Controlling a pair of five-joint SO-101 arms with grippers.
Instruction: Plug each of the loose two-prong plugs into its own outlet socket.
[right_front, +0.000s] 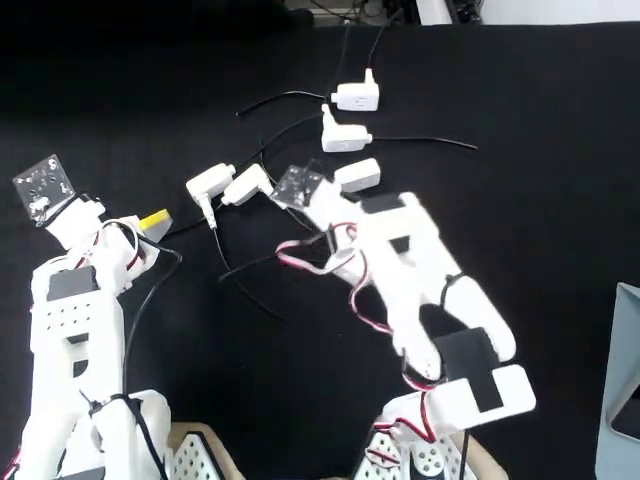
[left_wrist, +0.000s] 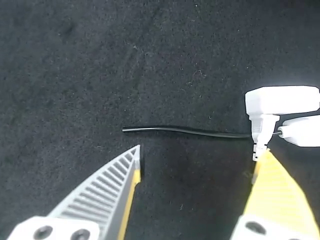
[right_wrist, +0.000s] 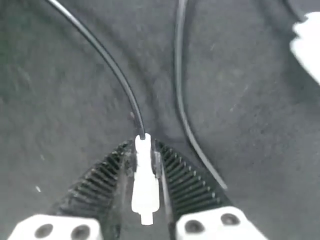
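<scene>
Plug (right_wrist: 145, 185): we saw it pinched tight in the right gripper (right_wrist: 142, 145), near the tabletop (right_wrist: 50, 75) middle.
Cord (right_wrist: 107, 65): ran away from its tip.
Left gripper (left_wrist: 200, 152): gaped wide, white connector (left_wrist: 280, 102) just beside its yellow finger (left_wrist: 275, 195).
</scene>
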